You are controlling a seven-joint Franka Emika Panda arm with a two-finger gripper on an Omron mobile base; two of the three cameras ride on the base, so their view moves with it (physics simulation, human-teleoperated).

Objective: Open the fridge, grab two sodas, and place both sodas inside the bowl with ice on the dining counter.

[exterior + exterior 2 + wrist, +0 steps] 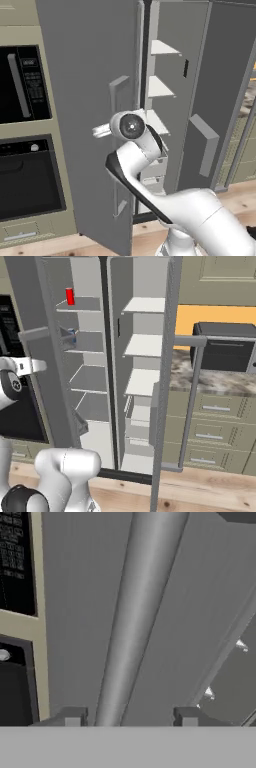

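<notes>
- Kitchen wall of beige cabinetry on the left, with a black microwave (22, 82) stacked over a black oven (27, 177), and pale wood flooring running underneath.
- Right beside it stands the fridge (200, 75), tall and grey, both doors swung open and pale shelves showing inside.
- Left door (87, 100) hangs out toward the camera, and its bar handle (137, 617) runs straight up and down the door face, long axis vertical.
- Hand view now: that handle rises between the two dark fingertips (72, 717), and the gripper (131, 718) straddles it with daylight on both sides, jaws parted, not squeezing the bar.
- From the right base view, the red soda (70, 296) stands upright on an upper shelf of the left compartment, long axis vertical.
- One shelf lower, the blue soda (72, 335) peeks out just behind the door edge; it is partly hidden, so its tilt is hard to call.
- Off to the right, a mottled counter (215, 381) sits over beige drawers, a dark appliance (225, 346) resting on top against the yellow wall.
</notes>
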